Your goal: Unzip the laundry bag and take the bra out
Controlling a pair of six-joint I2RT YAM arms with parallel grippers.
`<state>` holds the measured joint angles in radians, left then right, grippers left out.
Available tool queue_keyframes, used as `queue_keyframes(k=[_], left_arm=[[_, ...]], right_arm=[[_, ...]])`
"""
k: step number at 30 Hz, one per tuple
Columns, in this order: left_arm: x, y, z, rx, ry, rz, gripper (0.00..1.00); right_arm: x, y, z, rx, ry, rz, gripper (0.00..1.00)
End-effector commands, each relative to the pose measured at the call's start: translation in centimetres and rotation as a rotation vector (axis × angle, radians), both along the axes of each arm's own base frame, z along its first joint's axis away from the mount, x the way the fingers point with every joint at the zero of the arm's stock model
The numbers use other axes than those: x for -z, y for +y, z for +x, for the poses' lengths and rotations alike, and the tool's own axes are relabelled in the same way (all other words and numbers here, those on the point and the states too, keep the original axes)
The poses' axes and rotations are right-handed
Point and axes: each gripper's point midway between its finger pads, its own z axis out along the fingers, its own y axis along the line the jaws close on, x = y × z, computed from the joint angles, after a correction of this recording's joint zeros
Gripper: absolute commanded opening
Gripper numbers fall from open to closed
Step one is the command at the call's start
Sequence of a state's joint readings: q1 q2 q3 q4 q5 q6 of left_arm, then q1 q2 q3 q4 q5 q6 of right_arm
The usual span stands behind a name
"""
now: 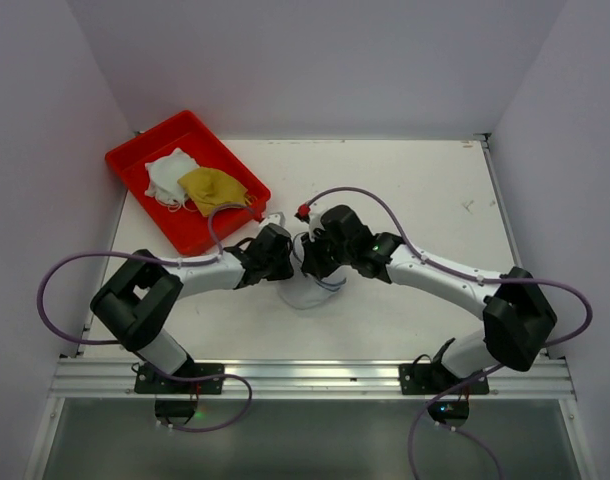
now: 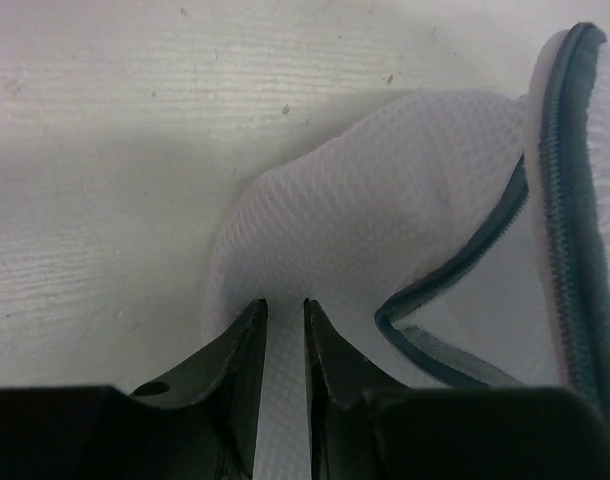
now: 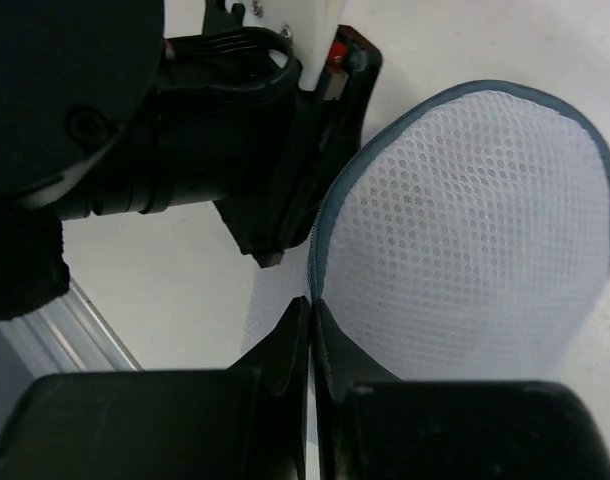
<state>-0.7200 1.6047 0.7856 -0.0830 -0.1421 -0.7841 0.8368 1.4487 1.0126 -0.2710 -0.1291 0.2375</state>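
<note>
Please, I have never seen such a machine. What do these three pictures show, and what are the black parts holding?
Two robot arms stand at a white table. One picture looks down from above; the other two come from a camera on each wrist.

Between the arms lies a small white mesh laundry bag with a dark zip. The left pincer has white mesh between its narrowly parted fingers. The right pincer is shut at the bag's zip edge.

At the back left, a red plastic tray holds white and mustard cloth pieces.
</note>
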Motion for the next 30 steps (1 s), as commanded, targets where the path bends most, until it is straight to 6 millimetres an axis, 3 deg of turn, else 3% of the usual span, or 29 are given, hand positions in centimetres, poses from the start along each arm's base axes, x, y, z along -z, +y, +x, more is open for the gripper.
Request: queue_keyframes(k=[1,3,8,14,20,25,26,29,30], left_arm=[[0.5,-0.4,-0.1,-0.043,0.002,-0.05,0.24],[0.2,-0.5,0.0,-0.051,-0.019,-0.073,0.24],[-0.1,0.9,-0.3,-0.106,-0.041,-0.074,0.24],[-1.6,2.7,-0.3,-0.164,-0.092,-0.083,0.24],[-1.7,4.1,-1.0,-0.228,-0.1,-0.117,0.24],[-4.2,5.2,-0.9,-0.27,-0.151,-0.145,0.3],[-5.5,5.3,-0.8,-0.278,-0.179,-0.162,0.32],[-7.5,5.9,-0.7,-0.289,-0.211,-0.167,0.45],[-9.1,6.0,-0.7,-0.286,-0.242,-0.187,0.5]], right_arm=[[-1.5,3.5,-0.8,-0.138,0.02,0.131,0.0],[-1.0,4.3,-1.4,-0.172,0.07,0.154,0.0],[2.8,4.8,-2.1,-0.174,0.211,0.109,0.02],[5.4,3.8,-1.6,-0.114,0.352,0.115,0.05],[7.3,3.4,-1.3,-0.084,0.465,0.12,0.12],[8.2,3.8,-1.2,-0.087,0.51,0.105,0.16],[8.4,3.8,-1.2,-0.088,0.518,0.099,0.16],[8.4,3.8,-1.3,-0.086,0.527,0.093,0.22],[8.4,3.8,-1.3,-0.087,0.526,0.092,0.24]])
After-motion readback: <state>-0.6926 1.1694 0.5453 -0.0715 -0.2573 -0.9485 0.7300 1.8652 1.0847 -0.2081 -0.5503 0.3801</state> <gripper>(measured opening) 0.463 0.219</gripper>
